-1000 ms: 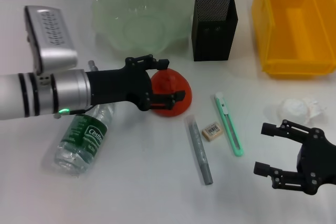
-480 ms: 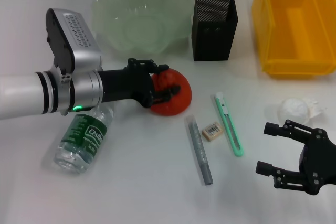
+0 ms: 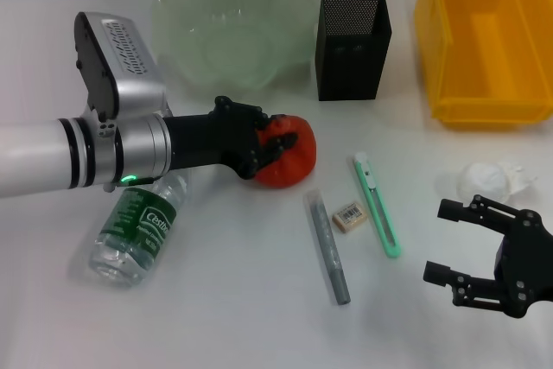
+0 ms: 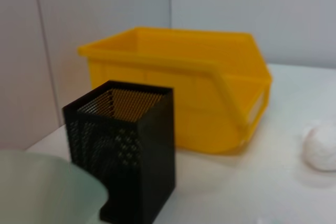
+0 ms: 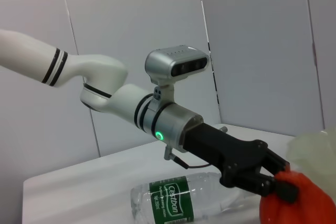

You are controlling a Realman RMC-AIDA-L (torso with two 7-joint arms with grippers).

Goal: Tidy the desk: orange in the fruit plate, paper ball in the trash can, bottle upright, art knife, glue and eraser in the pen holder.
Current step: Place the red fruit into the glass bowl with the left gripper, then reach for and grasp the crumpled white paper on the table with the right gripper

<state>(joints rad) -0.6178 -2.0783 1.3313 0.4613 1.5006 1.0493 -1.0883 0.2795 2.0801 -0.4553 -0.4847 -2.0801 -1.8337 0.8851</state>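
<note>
Left claw (image 3: 270,146) had closed in on the orange (image 3: 285,160) since a second earlier: fingers then spread on either side, now pinching it from its left side. The wrist had also rolled, its camera housing turning upward. Orange seemed unmoved, on the desk (image 3: 216,317) just in front of the fruit plate (image 3: 229,28). Judgement: grasp made, lift and short carry to the plate come next.

Right claw (image 3: 491,265) hung at the near right, fingers spread, holding nothing; barely shifted over the second.

Containers:
- Fruit plate, pale green, empty.
- Pen holder (image 3: 352,45), black mesh, beside the plate; nothing seen inside from the left wrist view.
- Yellow bin (image 3: 484,41), far right; visible part empty.

Still loose on the desk: bottle (image 3: 138,231) lying on its side under the left arm; glue stick (image 3: 328,248), eraser (image 3: 349,215), knife (image 3: 377,205) close together mid-desk; paper ball (image 3: 488,179) just beyond the right claw.
</note>
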